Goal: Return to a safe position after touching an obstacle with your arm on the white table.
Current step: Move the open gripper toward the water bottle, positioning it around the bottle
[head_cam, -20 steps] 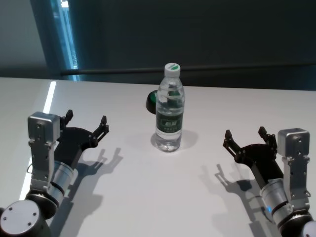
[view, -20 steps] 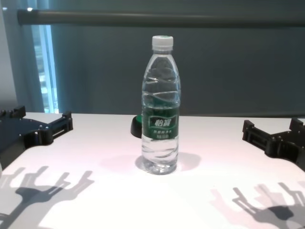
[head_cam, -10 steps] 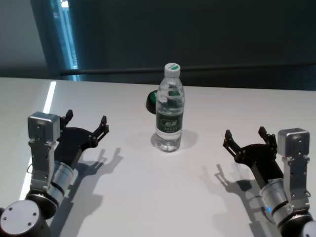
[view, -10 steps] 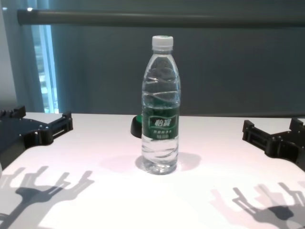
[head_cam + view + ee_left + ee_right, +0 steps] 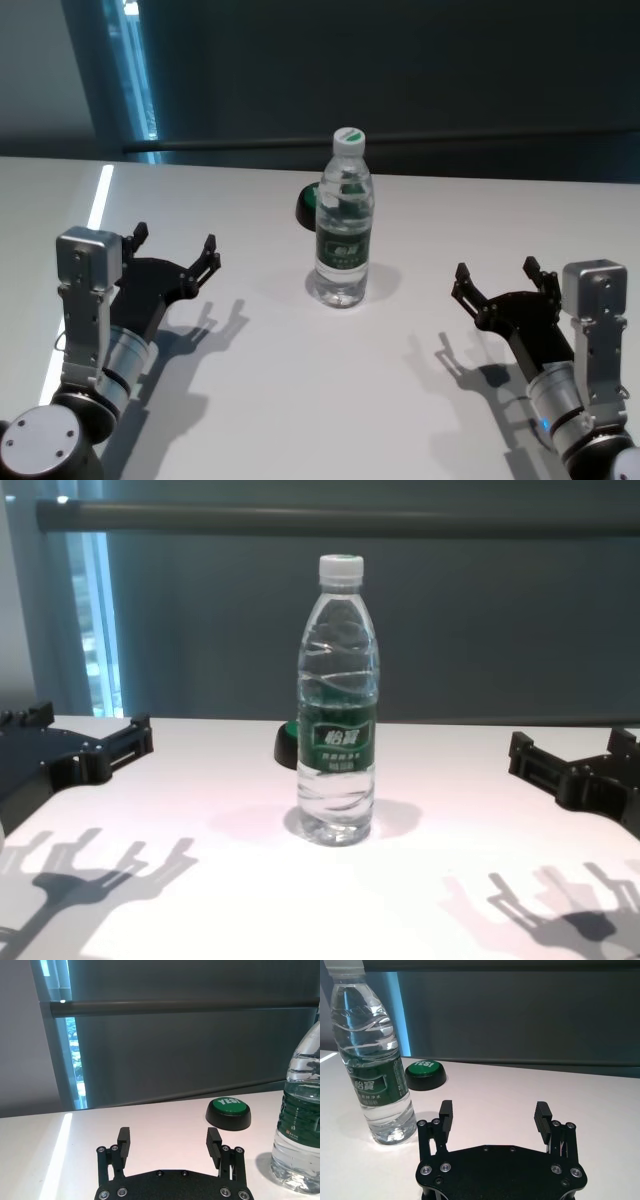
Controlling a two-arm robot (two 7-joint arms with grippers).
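The left gripper [image 5: 175,252] is hovering with jaws spread, well left of the bottle [image 5: 344,220], which is standing upright mid-way on the white table [image 5: 300,400]. The right gripper [image 5: 498,282] is mirroring it, jaws apart, empty. Both arms are seemingly sitting clear, so the retreat looks finished

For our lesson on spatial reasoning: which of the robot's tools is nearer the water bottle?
Left, slightly. The left tool hangs open to the left of the water bottle; the right tool hangs open to its right, nearer the robot. Neither touches it.

clear bottle [image 5: 344,225] green label, white table [image 5: 300,400], green-topped black button [image 5: 229,1112]
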